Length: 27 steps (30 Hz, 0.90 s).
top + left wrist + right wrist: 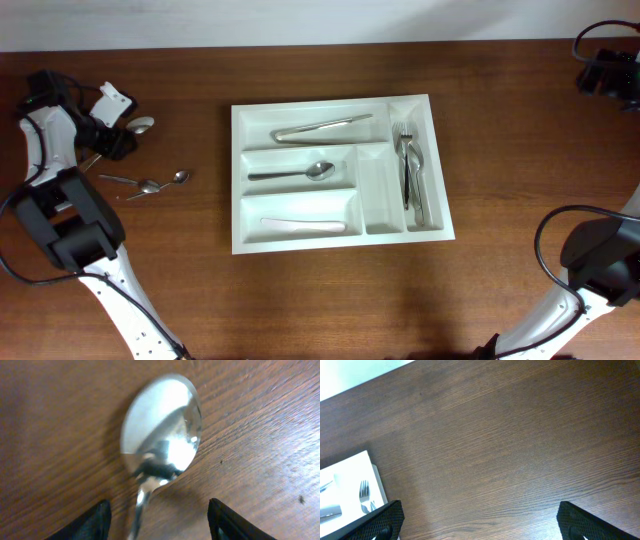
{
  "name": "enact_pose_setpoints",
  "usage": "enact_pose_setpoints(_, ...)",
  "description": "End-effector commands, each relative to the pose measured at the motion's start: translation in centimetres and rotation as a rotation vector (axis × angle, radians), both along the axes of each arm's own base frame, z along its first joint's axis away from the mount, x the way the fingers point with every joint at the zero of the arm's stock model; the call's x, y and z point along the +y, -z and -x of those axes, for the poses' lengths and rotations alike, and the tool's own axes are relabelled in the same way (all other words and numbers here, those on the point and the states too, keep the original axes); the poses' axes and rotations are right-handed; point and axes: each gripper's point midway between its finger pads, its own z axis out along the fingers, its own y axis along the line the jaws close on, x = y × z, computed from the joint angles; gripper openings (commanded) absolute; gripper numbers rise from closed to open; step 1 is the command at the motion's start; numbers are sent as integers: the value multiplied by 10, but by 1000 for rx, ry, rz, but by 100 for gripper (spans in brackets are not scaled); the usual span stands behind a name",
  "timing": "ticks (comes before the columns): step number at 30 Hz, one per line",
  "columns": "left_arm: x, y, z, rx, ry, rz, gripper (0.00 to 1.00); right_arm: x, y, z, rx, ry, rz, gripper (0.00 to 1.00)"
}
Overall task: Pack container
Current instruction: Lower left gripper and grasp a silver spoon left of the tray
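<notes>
The tray [237, 170] lay in the middle of the table [330, 300]. At 10 o'clock from it the left gripper [160, 522] hung over 1 spoon [162, 430], jaws apart on both sides of its handle, holding nothing. The right gripper [477, 520], at 2 o'clock, stood wide open. I judged this the picking step: next, the jaws must close squarely on the handle.

overhead top-down; wrist cams close-up
</notes>
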Motion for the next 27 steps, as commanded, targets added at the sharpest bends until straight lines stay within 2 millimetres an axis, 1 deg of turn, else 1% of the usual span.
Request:
enact_pose_setpoints(1,-9,29,4,38,34,32,62,-1,-2,2,-1,11,1,99)
enact_pose_setpoints(4,-11,30,4,40,38,32,61,-1,-2,2,-1,11,1,99)
enact_pose_setpoints(7,-11,30,4,42,38,33,53,-1,-2,2,-1,11,1,99)
enact_pose_setpoints(9,-12,30,6,48,37,36,50,-1,-2,2,-1,11,1,99)
enact_pose_setpoints(14,-13,31,7,55,37,40,35,-1,-2,2,-1,11,1,99)
enact_pose_setpoints(15,-13,31,9,62,37,44,28,-1,-2,2,-1,11,1,99)
enact_pose_setpoints(16,-14,31,10,67,37,46,17,-1,-2,2,-1,11,1,99)
enact_pose_setpoints(17,-14,31,11,72,37,48,8,-1,-2,2,-1,11,1,99)
enact_pose_setpoints(18,-15,31,12,75,37,50,2,-1,-2,2,-1,11,1,99)
enact_pose_setpoints(22,-17,32,17,94,37,61,2,-1,-2,2,-1,11,1,99)
enact_pose_setpoints(27,-26,30,22,109,42,110,2,-1,-2,2,-1,11,1,99)
